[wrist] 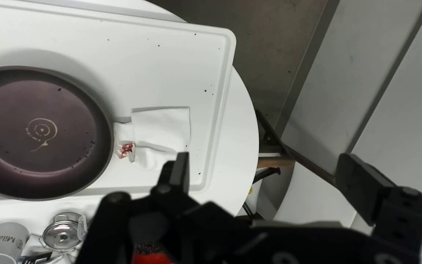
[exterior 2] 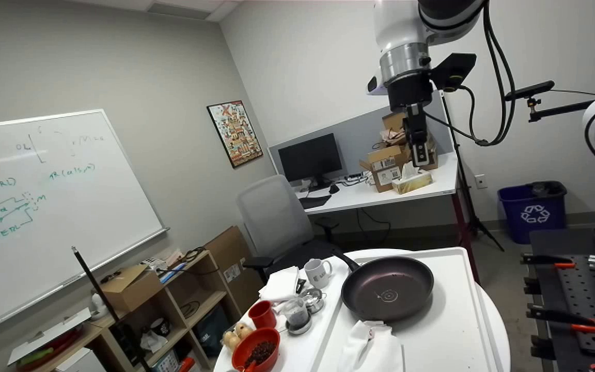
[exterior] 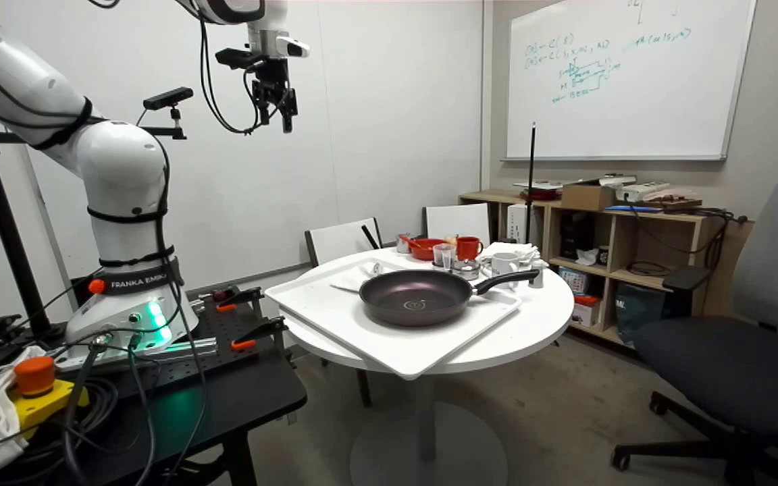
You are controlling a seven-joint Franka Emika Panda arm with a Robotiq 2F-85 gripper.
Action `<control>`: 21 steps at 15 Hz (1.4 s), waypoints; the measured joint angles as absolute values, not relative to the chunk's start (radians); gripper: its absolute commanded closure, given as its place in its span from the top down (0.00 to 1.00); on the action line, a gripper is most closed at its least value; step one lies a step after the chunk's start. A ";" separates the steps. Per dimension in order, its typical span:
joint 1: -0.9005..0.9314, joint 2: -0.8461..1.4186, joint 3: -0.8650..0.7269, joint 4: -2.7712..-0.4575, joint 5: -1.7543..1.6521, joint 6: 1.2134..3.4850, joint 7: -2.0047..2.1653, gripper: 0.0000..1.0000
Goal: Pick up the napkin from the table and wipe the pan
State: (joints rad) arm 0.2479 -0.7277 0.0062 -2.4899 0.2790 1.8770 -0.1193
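A white folded napkin (wrist: pixel 161 126) with a small red mark lies on a white tray (wrist: pixel 181 66), close beside the pan (wrist: pixel 35 135) in the wrist view. An exterior view also shows the napkin (exterior 2: pixel 372 351) near the rim of the dark pan (exterior 2: pixel 388 289). The pan sits on the tray, its handle reaching past the tray's edge over the round white table (exterior: pixel 544 317). High above and off to one side of the table, my gripper (exterior: pixel 275 118) points down. Its fingers stand wide apart in the wrist view, the gripper (wrist: pixel 264 161) open and holding nothing.
Along one side of the tray stand a red bowl (exterior 2: pixel 240 352) of dark bits, a red mug (exterior 2: pixel 263 314), a white mug (exterior 2: pixel 318 274), a metal strainer (exterior 2: pixel 313 299) and a stack of white cloths (exterior 2: pixel 282 284). White chairs (exterior: pixel 345 241) are close behind the table.
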 measured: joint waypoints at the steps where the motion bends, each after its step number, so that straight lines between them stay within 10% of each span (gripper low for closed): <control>1: 0.248 -0.728 0.006 -2.490 0.279 1.877 -0.119 1.00; 21: 0.168 -0.494 0.048 -2.478 0.267 2.113 -0.118 1.00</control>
State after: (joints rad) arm 0.1676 -0.4938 0.0476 -2.4784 0.2671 2.1130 -0.1177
